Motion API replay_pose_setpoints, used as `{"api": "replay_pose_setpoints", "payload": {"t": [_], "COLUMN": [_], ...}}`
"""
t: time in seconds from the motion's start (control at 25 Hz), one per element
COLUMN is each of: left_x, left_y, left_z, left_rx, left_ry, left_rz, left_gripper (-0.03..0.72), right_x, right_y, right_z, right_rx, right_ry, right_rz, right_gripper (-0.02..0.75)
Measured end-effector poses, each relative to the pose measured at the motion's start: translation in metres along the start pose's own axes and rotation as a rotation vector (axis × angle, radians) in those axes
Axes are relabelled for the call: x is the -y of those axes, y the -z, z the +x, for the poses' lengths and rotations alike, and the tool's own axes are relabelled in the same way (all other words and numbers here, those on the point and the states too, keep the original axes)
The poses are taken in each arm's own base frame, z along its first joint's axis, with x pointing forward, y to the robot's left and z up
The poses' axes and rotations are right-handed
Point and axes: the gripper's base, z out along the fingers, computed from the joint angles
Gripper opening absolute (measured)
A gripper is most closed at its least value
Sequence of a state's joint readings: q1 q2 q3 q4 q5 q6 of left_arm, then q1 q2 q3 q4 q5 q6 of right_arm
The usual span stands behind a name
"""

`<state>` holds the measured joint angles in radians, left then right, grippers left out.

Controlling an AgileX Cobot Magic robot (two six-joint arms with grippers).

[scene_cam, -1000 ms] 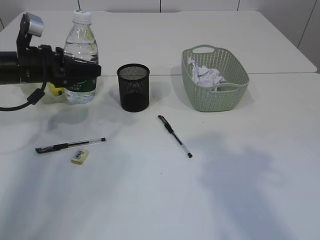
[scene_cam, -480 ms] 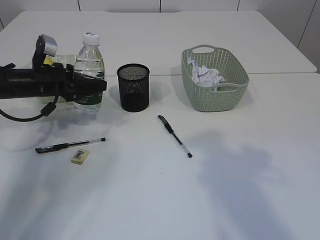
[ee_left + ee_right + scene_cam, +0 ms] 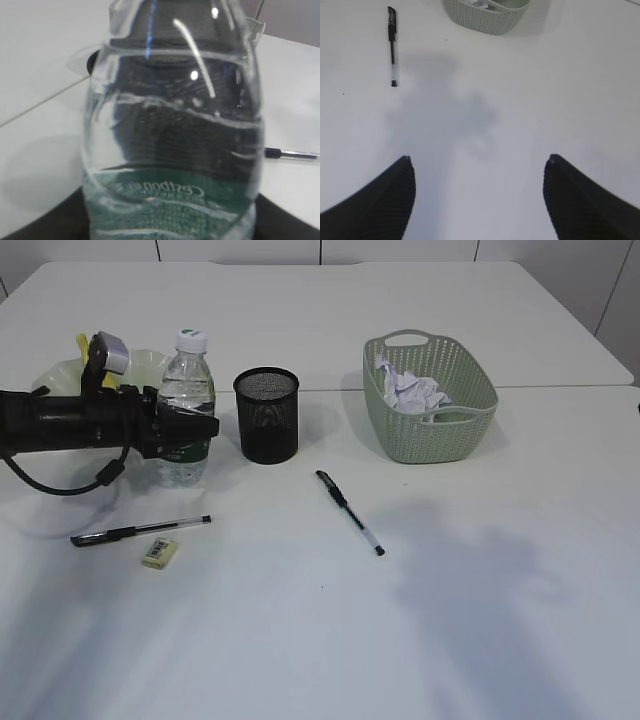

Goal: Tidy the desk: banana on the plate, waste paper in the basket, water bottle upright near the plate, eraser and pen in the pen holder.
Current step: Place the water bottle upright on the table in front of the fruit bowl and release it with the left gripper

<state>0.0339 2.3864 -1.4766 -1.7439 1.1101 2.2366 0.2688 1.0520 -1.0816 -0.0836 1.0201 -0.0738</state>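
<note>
White desk point(image 3: 480, 640), pens point(image 3: 349, 511), eraser point(image 3: 159, 552)

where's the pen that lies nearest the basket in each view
Exterior view: the pen lies slanted on the desk at centre, below and left of the basket.
Left wrist view: its clear end shows at the right edge, behind the water bottle.
Right wrist view: top left, upright in frame.
Shared landmark: the basket.
</note>
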Motion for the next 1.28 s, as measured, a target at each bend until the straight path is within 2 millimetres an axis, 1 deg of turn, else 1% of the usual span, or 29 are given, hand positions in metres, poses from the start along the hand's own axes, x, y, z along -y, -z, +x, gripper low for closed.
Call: {"api": "replay_pose_setpoints", "payload": {"t": [0.16,0.4,0.76,1.0,1.28], "left_x": [-0.001,-0.004,-0.004,-0.005,-0.005], "left_y": [0.001,0.000,-0.001,-0.001,-0.001], "left_z": [0.001,0.013,0.014,0.015,0.015], "left_rx": [0.000,-0.003,0.007,0.007,0.009], "left_ry": [-0.022,-0.004,0.000,0.002,0.003], "left_rz": [-0.003,-0.002,0.000,0.000,-0.002], "left_gripper": [0.376,0.376,0.378,0.414,0.433], "right_x": [0.000,0.000,0.000,0.000,0.000], "right_y": [0.000,0.000,0.000,0.000,0.000], "right_z": [0.000,0.000,0.000,0.000,0.000], "right_rx": [0.000,0.000,0.000,0.000,0.000], "right_ry": [-0.002,-0.002,-0.002,-0.002,-0.002], "right_rz": [0.000,0.000,0.000,0.000,0.000], "right_gripper": [0.592,0.592,0.592,0.592,0.591]}}
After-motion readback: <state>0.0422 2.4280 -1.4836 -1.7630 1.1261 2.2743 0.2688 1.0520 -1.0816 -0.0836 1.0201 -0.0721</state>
